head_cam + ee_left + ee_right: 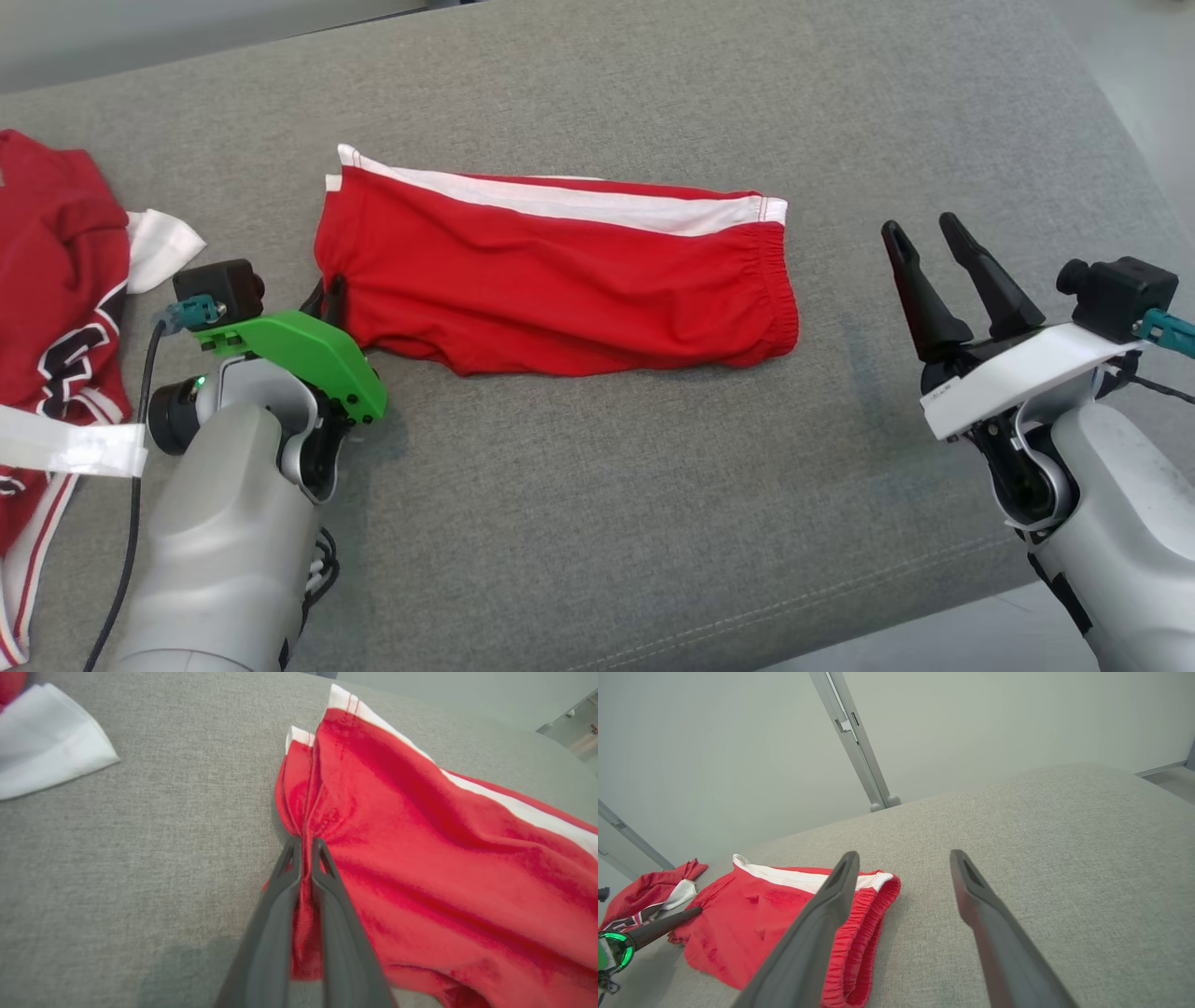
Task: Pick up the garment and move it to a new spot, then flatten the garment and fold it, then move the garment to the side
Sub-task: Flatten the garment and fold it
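Since the red shorts [560,280] are thin, soft cloth, they are judged to be light and limp, likely to sag and come unfolded when lifted, so a hold is best taken at a hem or at the gathered waistband, where the layers are stacked. They are seen lying folded flat at the middle of the grey cushion [597,523], with the white side stripe toward twelve o'clock and the waistband at three o'clock. At their nine o'clock end the leg hem is pinched by the left gripper [306,847], whose fingers are drawn together on the cloth. The right gripper [922,226] is held off at three o'clock, well apart from the waistband, its fingers spread and empty. One pair of shorts is counted, one other red-and-white garment [56,280] at the nine o'clock edge, and two grippers.
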